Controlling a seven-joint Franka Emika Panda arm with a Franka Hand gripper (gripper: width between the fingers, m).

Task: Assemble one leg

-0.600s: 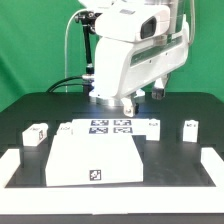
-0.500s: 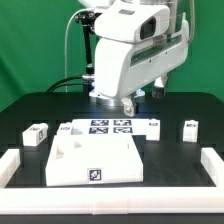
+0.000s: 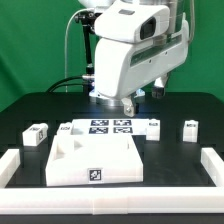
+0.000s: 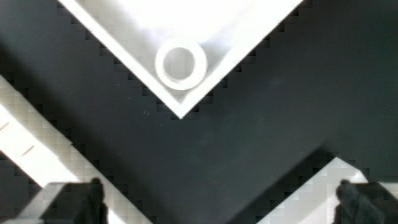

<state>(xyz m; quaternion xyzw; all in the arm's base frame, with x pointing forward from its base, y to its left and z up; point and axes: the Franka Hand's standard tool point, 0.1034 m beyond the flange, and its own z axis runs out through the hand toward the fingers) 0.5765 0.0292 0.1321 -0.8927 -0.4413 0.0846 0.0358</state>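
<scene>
The large white square panel point(image 3: 95, 160) lies flat at the table's front middle. Small white tagged legs stand around it: one at the exterior view's left point(image 3: 36, 133), one at its right point(image 3: 190, 130), and two by the marker board point(image 3: 66, 129) point(image 3: 151, 124). My gripper point(image 3: 128, 104) hangs under the big white wrist, behind the marker board, with its fingers in view there. In the wrist view the gripper point(image 4: 217, 205) is open and empty. Its dark fingertips point(image 4: 68, 200) stand wide apart over black table. A panel corner with a round socket point(image 4: 180, 63) lies ahead of them.
The marker board point(image 3: 110, 127) lies flat behind the panel. White rails point(image 3: 212, 165) border the table at the left, right and front. The arm's bulky white body point(image 3: 135, 50) looms over the back middle. White edges point(image 4: 18, 130) show beside the fingers in the wrist view.
The panel's far left corner looks slightly different from the earliest frame, now showing a step. The arm and the legs have not visibly moved.
</scene>
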